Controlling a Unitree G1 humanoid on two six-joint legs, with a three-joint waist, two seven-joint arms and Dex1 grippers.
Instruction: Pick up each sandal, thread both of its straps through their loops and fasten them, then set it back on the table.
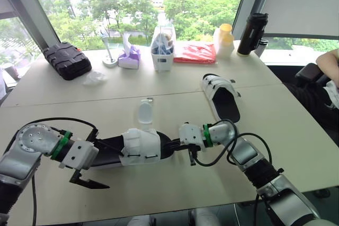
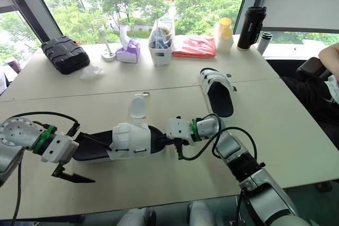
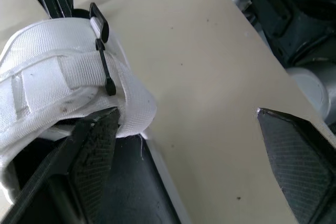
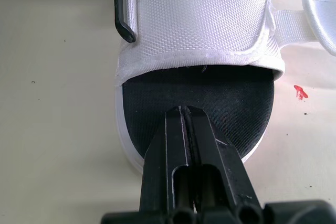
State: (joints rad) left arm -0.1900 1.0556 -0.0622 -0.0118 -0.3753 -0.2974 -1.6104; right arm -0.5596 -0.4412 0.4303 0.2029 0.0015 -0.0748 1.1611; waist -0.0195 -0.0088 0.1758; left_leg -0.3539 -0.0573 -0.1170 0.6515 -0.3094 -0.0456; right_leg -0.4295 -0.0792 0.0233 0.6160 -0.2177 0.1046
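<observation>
So your near sandal (image 1: 139, 149) is lying flat on the table (image 1: 63, 104) between both grippers, with one strap end (image 2: 137, 107) sticking out loose. Your right gripper (image 4: 184, 116) is pinched together, empty, tips over the black footbed at one end. Your left gripper (image 3: 184, 127) is spread wide at the other end, one finger against the footbed and one over bare table. The other sandal (image 1: 221, 96) sits farther back.
</observation>
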